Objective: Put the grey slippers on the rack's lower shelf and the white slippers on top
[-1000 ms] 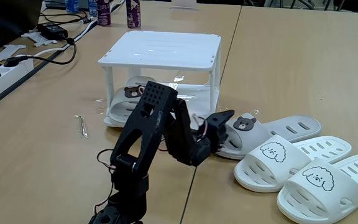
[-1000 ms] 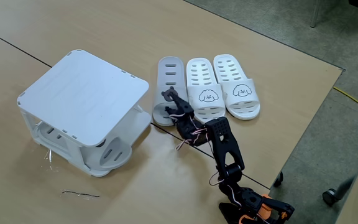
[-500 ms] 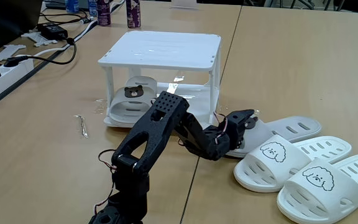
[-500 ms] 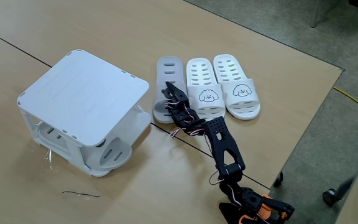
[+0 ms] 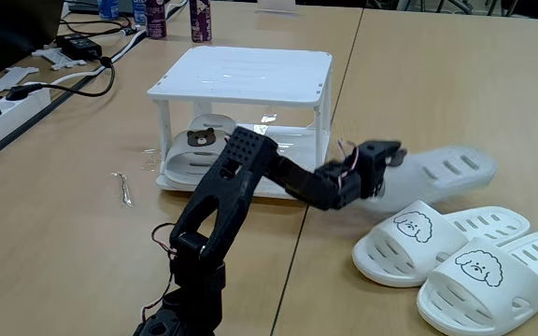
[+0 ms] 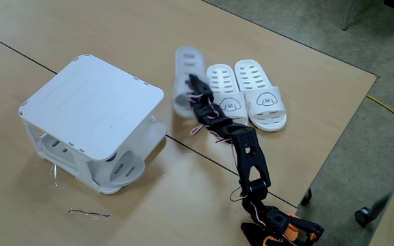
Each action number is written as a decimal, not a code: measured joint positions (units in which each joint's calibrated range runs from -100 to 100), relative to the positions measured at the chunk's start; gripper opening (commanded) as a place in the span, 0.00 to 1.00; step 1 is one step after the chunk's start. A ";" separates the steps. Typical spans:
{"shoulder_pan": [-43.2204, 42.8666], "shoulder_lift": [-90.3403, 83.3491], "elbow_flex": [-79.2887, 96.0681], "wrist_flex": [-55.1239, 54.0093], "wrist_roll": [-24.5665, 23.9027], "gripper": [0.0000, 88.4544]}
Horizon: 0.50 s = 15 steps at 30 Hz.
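Grey slotted-sole slide slipper [image 5: 446, 166], light grey moulded foam or plastic by the look of it, was off the table and blurred, carried at the end of the black two-finger gripper [image 5: 381, 170]. The gripper was clamped on the slipper at its strap end; the bear face was hidden behind the fingers, so the exact bite could not be read. In the other fixed view the same slipper [image 6: 183, 72] hung just beside the arm's tip [image 6: 195, 89], between the small white plastic two-tier rack [image 6: 91, 109] and the pair of white dog-face slide slippers [image 6: 243, 92].

Its mate, the second grey bear-face slipper [image 5: 197, 147], lay on the rack's glossy white lower shelf [image 5: 292, 140], under the solid top [image 5: 241, 73]. The two white slippers [image 5: 456, 247] sat side by side on the wooden table [image 5: 63, 215], untouched.

Orientation: the long axis ran roughly level, heel end pointing away from the rack towards the right of the front fixed view, strap end nearest the arm. To enter the lower tier it would likely need swinging round so the axis points in between the legs.

Handling, as judgement: light, slightly flexible, not fragile; the smooth surface may slip in the fingers. The strap arch is the natural hold, though with the long sole cantilevered out the slipper may sag or pivot. Clearance beside the first slipper and the thin corner legs looked tight.

A loose bit of wire [image 5: 122, 188] lay on the table left of the rack.
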 measured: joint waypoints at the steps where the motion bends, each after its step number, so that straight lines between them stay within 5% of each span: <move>1: 0.45 -3.13 2.16 0.09 0.00 0.01; 15: 2.32 -61.03 61.64 0.09 0.00 0.01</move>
